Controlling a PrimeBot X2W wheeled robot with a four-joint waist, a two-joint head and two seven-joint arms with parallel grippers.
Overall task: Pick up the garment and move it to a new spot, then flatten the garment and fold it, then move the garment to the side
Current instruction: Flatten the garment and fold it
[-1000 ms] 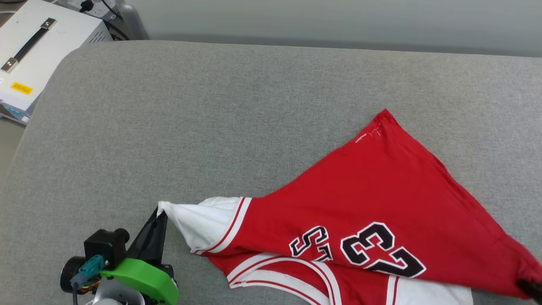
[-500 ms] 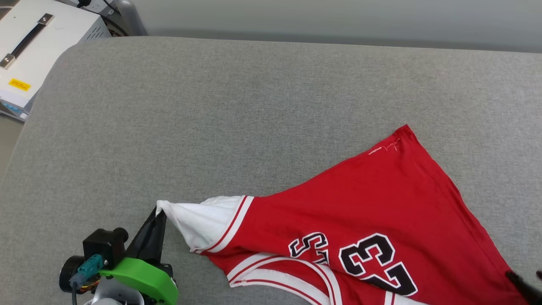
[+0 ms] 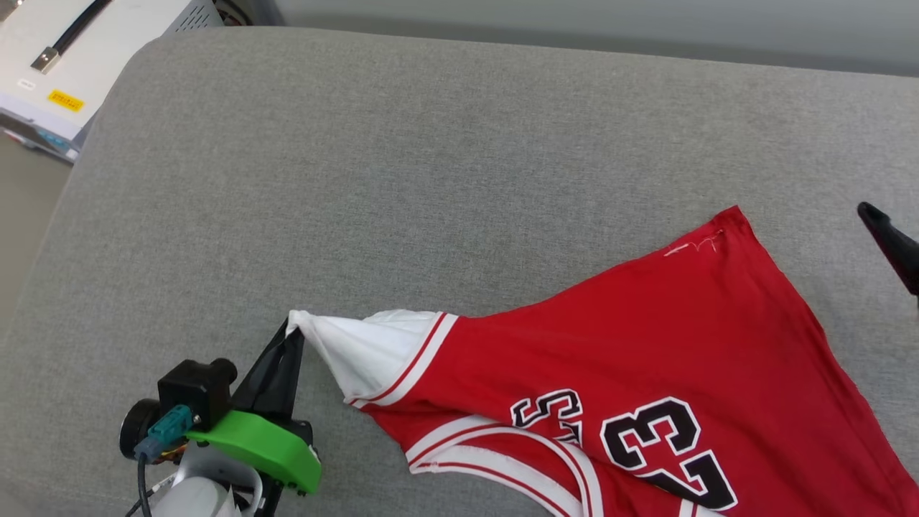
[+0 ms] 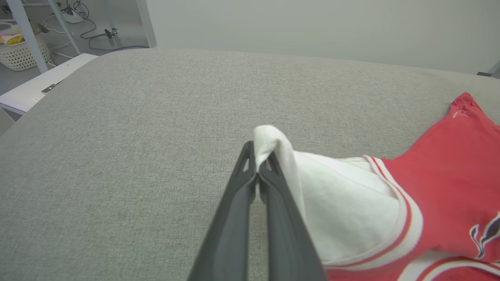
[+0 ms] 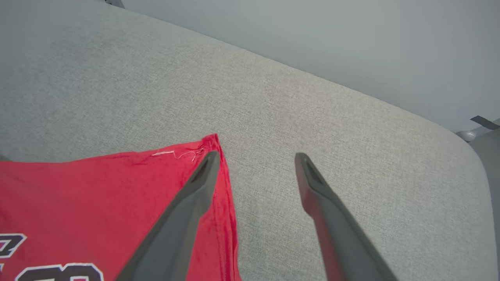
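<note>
The garment (image 3: 646, 345) is a red T-shirt with white sleeves and a dark "23" print, lying rumpled on the grey padded surface (image 3: 431, 158) at the lower right of the head view. My left gripper (image 3: 291, 334) is shut on the tip of its white sleeve (image 4: 269, 138), which is pulled out to the left. My right gripper (image 5: 254, 156) stands open with nothing between its fingers, just above and to the right of the red hem corner (image 5: 209, 142). One of its dark fingers (image 3: 890, 244) shows at the head view's right edge.
A white case (image 3: 79, 50) with a black handle and yellow label sits off the surface's far left corner. A wicker basket (image 4: 17, 50) and cables lie on the floor beyond. The grey surface stretches bare to the back and left.
My right gripper let go of the red hem, opened, and lifted up to the right of the garment. The head camera shifted. The left gripper still holds the sleeve.
</note>
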